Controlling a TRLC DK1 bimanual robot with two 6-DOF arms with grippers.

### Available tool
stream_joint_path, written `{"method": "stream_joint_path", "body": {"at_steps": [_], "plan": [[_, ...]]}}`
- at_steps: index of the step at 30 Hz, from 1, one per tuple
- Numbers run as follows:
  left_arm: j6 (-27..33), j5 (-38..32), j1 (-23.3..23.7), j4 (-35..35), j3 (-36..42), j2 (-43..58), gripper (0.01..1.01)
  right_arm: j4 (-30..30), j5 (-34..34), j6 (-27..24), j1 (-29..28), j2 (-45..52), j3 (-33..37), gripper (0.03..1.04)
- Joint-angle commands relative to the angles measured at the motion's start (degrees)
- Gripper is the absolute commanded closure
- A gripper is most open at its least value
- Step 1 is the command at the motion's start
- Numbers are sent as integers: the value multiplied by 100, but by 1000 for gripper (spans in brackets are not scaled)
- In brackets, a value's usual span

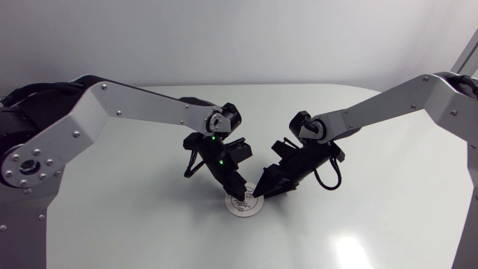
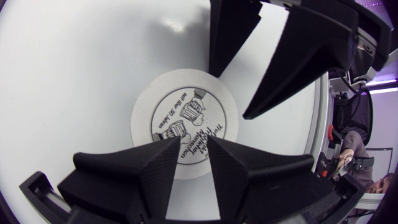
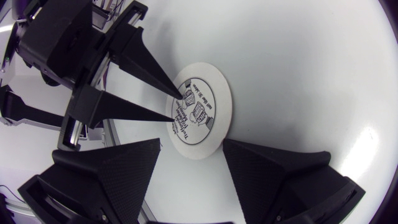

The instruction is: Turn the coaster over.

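While the coaster (image 1: 244, 204) lies flat, left gripper (image 1: 237, 193) is barely open and right gripper (image 1: 261, 190) stands spread — nothing pinched. Pry one rim first.

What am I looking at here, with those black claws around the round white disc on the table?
These are two silver-grey robot arms at a white table. One picture looks down from above; the other two come from cameras on each arm's wrist. Each arm ends in a matte black gripper with two wedge fingers: the left gripper and the right gripper. Between them lies a round white coaster, printed side up. Over it, the left gripper is barely open and the right one is spread; nothing is held.
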Motion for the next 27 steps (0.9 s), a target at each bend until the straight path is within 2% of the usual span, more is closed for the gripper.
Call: {"method": "stream_joint_path", "body": {"at_steps": [1, 4, 9, 22, 27], "plan": [[63, 12, 214, -258, -32, -434, 698, -47, -44, 52, -23, 17, -50, 323], [248, -23, 443, -601, 12, -478, 698, -39, -35, 52, 4, 17, -50, 323], [336, -120, 531, -609, -269, -478, 698, -30, -35, 52, 4, 43, -41, 321], [344, -102, 188, -776, -348, 198, 697, -21, -26, 52, -5, 122, -15, 321], [344, -84, 100, -768, -339, 295, 697, 23, 167, 79, -137, 114, 12, 321]]}}
